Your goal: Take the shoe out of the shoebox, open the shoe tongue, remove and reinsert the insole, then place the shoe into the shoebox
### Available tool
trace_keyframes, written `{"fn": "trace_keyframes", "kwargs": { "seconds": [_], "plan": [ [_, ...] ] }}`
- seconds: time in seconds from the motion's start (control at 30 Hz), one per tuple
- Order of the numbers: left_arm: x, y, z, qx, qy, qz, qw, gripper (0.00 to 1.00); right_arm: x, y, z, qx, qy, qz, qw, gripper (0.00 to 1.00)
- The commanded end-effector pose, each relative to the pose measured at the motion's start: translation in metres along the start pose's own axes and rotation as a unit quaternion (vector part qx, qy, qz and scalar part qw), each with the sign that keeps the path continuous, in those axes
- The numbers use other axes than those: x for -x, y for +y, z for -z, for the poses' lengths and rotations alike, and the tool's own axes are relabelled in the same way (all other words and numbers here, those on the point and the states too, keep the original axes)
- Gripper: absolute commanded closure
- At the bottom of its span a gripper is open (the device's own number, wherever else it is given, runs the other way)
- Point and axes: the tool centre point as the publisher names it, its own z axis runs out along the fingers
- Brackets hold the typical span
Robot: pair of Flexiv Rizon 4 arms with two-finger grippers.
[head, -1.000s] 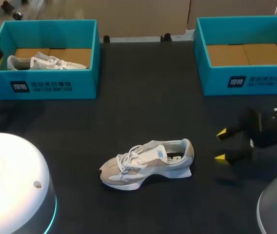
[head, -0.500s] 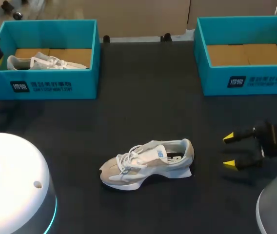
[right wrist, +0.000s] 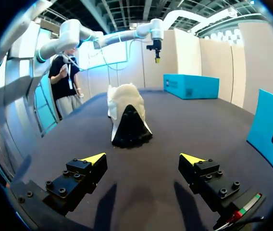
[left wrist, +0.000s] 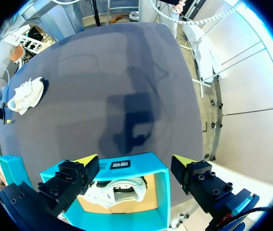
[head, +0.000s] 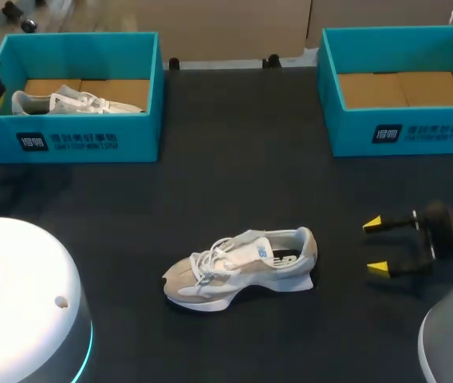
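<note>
- The shoe [head: 241, 267] is sat on its sole mid-bench [head: 234, 183], outside both boxes. The toe is pointed to roughly 8 o'clock and the heel to 3 o'clock. The insole looks to be seated inside, and the tongue doesn't look opened yet.
- The right gripper [head: 374, 246] is parked at 3 o'clock of the shoe, clear of it. It's spread wide with nothing held, and the heel is lined up straight ahead of it.
- The left gripper [left wrist: 134, 161] is also spread wide and carrying nothing. It's hung over the left shoebox [head: 91, 140] at 10 o'clock, where a second shoe [head: 75, 102] is lying.
- Biggest worry: nothing is pinning the shoe. If the heel gets clipped by one finger only, it'll probably be shoved toward 9 o'clock or rolled onto its side.
- If the tongue is yanked while the sole isn't held down, the whole shoe is likely lifted instead.
- The laces could get snagged by a fingertip.
- The insole may be creased if it's pushed back in crooked.
- If the wrong box is picked, the shoe ends up dumped on the second shoe rather than in the right shoebox [head: 402, 132] at 1 o'clock.
</note>
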Motion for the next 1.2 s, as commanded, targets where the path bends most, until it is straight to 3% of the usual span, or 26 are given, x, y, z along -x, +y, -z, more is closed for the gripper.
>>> {"fn": "trace_keyframes", "kwargs": {
  "seconds": [0.03, 1.0, 1.2],
  "plan": [
    [0.000, -0.002, 0.000, 0.002, 0.001, 0.000, 1.000, 0.00, 0.001, 0.004, -0.010, -0.002, 0.005, 0.001, 1.000, 0.00],
    [0.000, -0.002, 0.000, 0.002, 0.001, 0.000, 1.000, 0.00, -0.022, 0.031, -0.094, 0.018, 0.089, 0.041, 0.995, 0.00],
    [0.000, -0.002, 0.000, 0.002, 0.001, 0.000, 1.000, 0.00, -0.024, 0.035, -0.103, 0.030, 0.090, 0.052, 0.994, 0.00]
  ]
}}
